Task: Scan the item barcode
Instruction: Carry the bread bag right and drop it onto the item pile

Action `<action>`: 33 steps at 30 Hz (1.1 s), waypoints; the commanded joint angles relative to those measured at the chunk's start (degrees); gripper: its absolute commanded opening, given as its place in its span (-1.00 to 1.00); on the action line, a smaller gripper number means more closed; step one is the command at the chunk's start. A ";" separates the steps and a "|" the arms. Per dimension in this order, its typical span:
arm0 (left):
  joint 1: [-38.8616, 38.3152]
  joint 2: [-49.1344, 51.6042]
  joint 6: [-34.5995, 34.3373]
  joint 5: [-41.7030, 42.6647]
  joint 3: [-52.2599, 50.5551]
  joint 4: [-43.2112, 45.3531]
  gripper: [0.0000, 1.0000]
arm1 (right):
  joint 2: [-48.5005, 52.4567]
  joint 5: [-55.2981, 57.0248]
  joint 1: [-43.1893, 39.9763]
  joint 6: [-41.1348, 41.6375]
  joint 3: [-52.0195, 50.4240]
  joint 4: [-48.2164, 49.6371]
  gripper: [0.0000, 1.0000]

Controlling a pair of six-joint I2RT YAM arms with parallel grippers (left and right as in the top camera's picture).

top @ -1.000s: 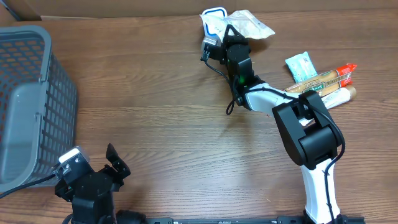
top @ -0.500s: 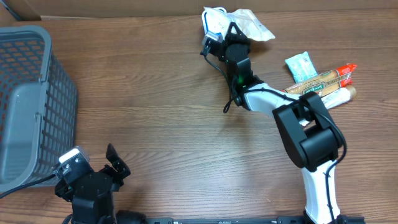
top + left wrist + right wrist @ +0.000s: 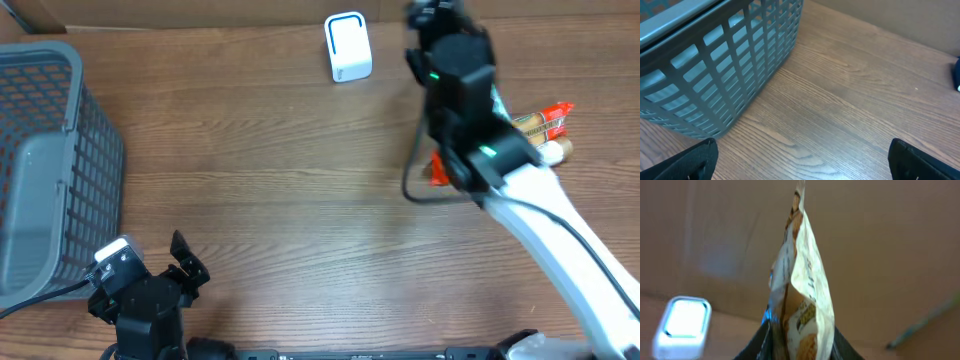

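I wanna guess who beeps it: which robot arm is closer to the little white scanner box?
Right. The right arm is raised just beside the scanner, holding a packet; the left arm sits far off by the basket.

No legible text anywhere. Packet (image 3: 802, 305) in the right wrist view carries print, but it's edge-on and blurred. Wrappers (image 3: 548, 122) in the overhead view: lettering too small to read.

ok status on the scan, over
Right gripper jaws shut on the snack packet, held up edge-on. Left gripper open, parked by the basket. Scanner off to the side, packet no longer over it; nothing seen between.
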 commanded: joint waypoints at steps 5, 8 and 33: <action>-0.24 -0.15 -0.79 -0.96 -0.09 0.04 0.99 | -15.82 -21.31 -7.54 34.95 0.81 -28.55 -0.69; -0.24 -0.15 -0.79 -0.96 -0.09 0.04 0.99 | -17.94 -28.96 -16.28 37.62 0.76 -38.51 -0.69; -0.24 -0.15 -0.79 -0.96 -0.09 0.04 0.99 | 3.50 -51.54 -48.98 37.18 -11.17 -32.98 1.00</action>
